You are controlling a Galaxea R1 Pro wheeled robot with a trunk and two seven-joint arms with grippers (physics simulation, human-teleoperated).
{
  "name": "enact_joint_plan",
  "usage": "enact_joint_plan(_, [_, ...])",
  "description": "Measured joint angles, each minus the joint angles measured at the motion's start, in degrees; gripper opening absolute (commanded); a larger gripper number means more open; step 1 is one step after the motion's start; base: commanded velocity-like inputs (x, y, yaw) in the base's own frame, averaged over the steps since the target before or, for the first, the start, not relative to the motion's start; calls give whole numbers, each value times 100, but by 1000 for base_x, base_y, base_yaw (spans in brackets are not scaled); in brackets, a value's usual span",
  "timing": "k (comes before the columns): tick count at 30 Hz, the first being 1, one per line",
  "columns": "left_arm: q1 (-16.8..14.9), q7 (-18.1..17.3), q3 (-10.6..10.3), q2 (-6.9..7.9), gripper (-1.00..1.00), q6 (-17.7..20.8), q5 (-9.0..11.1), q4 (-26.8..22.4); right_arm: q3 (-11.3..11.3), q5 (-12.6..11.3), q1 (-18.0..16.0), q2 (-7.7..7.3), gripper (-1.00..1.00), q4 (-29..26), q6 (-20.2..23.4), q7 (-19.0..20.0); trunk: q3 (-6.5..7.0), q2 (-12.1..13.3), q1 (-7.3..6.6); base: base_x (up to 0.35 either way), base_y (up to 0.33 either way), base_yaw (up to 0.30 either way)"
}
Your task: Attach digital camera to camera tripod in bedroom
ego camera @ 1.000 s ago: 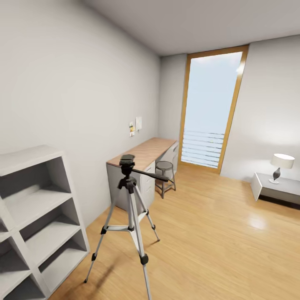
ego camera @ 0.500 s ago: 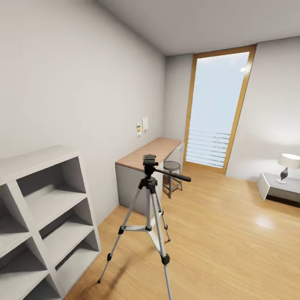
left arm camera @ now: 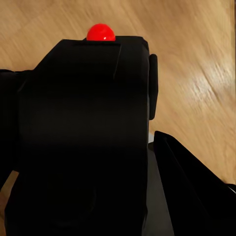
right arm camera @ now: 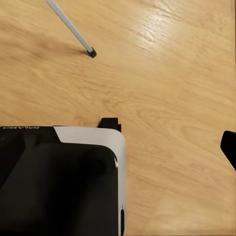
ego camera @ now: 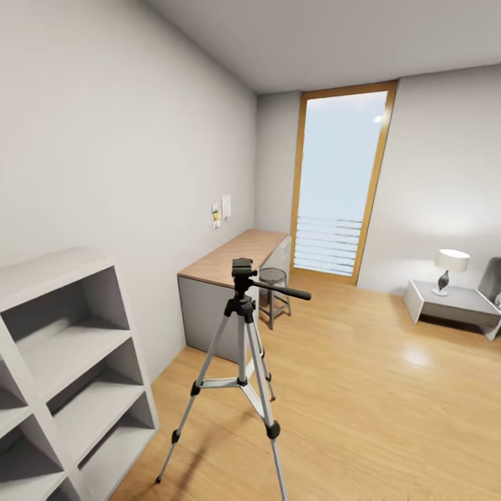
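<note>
Gripped in our left gripper, the digital camera fills the wrist view, red dot up; we cannot tell how our right gripper is set. Ahead stands the camera tripod, beside the cube shelf. Our view has swung since a moment ago, not the tripod, so we judge we are lining up the approach.

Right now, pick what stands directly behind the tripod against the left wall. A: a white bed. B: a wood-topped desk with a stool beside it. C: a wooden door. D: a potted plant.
B: in the head view, past the camera tripod, a grey desk with a wooden top runs along the wall, and a round stool stands at its side.
</note>
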Motion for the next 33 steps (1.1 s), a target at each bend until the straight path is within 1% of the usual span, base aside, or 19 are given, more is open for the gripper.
enact_joint_plan(3, [0, 0, -1, 0, -100, 0, 0, 0, 0, 0, 0, 0, 100, -1, -1, 0, 0, 0, 0, 0, 3, -169])
enact_joint_plan(8, [2, 0, 0, 0, -100, -1, 0, 0, 3, 2, -1, -6, 100, -1, 0, -1, 0, 0, 0, 0, 1, -59])
enact_joint_plan(22, [2, 0, 0, 0, -100, -1, 0, 0, 6, 9, -1, -33, 100, -1, 0, 1, 0, 0, 0, 0, 0, -5])
enact_joint_plan(29, [3, 0, 4, 3, -100, 7, 2, 0, 6, 9, -1, -10, 100, -1, -1, -1, -1, 0, 0, 0, 0, 0])
enact_joint_plan(33, [2, 0, 3, 3, -100, 7, 3, 0, 6, 16, -1, -22, 100, -1, -1, -1, -14, 0, 0, 0, 0, 0])
